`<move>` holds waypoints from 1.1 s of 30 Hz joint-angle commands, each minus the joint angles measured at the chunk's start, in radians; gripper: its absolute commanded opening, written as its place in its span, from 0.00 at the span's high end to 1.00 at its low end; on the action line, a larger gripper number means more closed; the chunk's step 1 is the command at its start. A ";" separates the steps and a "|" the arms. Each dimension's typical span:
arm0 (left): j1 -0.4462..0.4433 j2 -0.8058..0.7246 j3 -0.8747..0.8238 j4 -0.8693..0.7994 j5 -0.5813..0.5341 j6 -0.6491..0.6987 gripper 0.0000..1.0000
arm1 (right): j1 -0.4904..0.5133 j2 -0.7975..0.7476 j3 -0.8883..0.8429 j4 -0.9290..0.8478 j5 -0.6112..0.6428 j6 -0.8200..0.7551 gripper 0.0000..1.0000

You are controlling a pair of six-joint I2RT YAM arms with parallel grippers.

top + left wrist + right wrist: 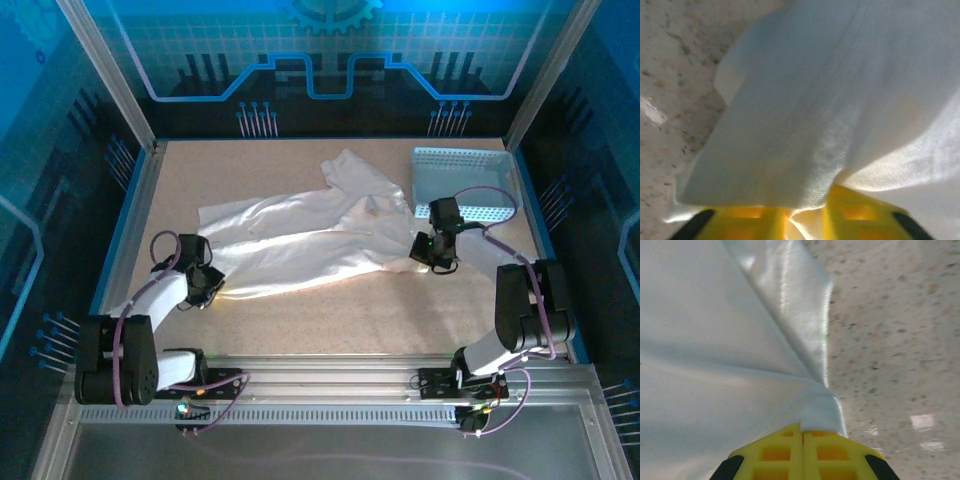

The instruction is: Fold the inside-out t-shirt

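The inside-out t-shirt (310,235) lies spread across the table (330,320) centre, its far end just beside the basket (465,185) at far right. The left gripper (807,212) is closing on its near-left edge, the right gripper (802,435) clamps its right edge. Bare table lies open along the near side.

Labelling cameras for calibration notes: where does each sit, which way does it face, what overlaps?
Top external: above and behind the arm bases, looking down and forward at the table, t-shirt and basket; both arms, left gripper and right gripper show.
Left wrist: on the left arm, looking along its yellow fingers at the t-shirt in front of them, table left.
Right wrist: on the right arm, looking along its yellow fingers, closed on a t-shirt edge, table right.
Shared: all three see the t-shirt and table.
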 commanded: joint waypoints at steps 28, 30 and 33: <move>0.158 -0.281 0.118 -0.239 -0.002 0.028 0.23 | -0.021 -0.603 -0.061 -0.306 0.092 0.031 0.36; 0.156 -0.291 0.197 -0.272 -0.031 0.045 0.22 | 0.027 -0.544 0.024 -0.296 0.114 -0.010 0.35; 0.130 -0.217 0.301 -0.207 -0.013 0.100 0.21 | 0.120 -0.394 0.166 -0.232 0.099 -0.087 0.32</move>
